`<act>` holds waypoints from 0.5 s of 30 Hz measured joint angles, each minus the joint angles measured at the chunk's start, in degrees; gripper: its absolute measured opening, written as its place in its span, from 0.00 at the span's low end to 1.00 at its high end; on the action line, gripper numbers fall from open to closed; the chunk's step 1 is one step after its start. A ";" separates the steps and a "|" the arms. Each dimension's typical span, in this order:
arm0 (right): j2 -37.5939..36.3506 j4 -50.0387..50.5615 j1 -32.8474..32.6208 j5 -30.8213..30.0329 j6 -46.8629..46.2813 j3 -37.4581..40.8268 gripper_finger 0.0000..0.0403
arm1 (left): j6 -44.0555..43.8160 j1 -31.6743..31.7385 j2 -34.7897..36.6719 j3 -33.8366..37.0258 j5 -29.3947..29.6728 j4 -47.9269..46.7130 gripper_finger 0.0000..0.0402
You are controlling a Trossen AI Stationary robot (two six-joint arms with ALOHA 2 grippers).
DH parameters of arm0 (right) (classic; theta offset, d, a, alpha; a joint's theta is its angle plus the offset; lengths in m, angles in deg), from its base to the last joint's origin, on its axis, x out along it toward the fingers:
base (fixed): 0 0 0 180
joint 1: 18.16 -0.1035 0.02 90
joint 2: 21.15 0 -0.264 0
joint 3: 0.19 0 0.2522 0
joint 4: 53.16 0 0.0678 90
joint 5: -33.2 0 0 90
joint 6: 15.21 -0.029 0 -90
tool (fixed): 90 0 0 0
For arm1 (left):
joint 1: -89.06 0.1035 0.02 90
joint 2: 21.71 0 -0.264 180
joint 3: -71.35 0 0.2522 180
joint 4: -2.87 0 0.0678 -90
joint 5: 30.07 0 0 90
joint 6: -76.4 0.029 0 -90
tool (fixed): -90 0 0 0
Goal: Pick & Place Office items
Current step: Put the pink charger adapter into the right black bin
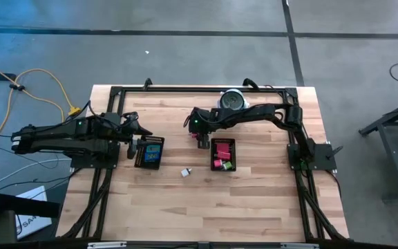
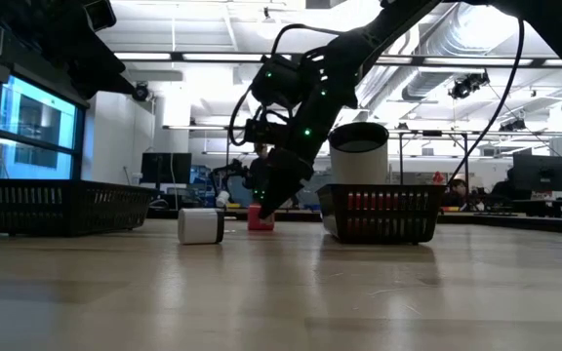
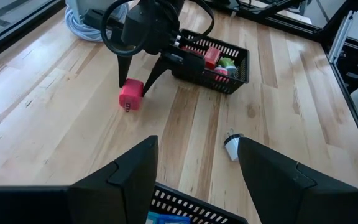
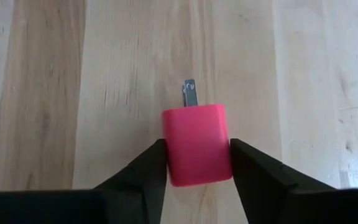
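Both arms are dark, near-black, built of slim jointed links. The right arm (image 1: 254,114) carries a small green indicator light near its wrist and looped black cables along its links. The left arm (image 1: 68,135) shows a similar green light. Each end effector has two matte black, wedge-shaped fingers (image 4: 145,174) with flat inner faces.

1. Looks like a robotics lab in an open-plan office: exposed ducts (image 2: 457,44) and strip lights on the ceiling.
2. Desks with monitors (image 2: 167,168) in the background.
3. Wooden table (image 1: 254,200) on concrete floor (image 1: 185,55), loose yellow cable (image 1: 50,86).
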 joint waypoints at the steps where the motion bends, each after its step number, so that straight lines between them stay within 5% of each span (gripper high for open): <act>1: 0.00 0.01 0.00 0.00 0.01 0.00 0.38 | -0.02 0.00 0.00 0.01 0.00 0.00 0.54; 15: 0.00 0.02 -0.16 -0.26 0.01 0.00 0.37 | -0.02 0.01 0.00 0.02 0.00 0.00 0.54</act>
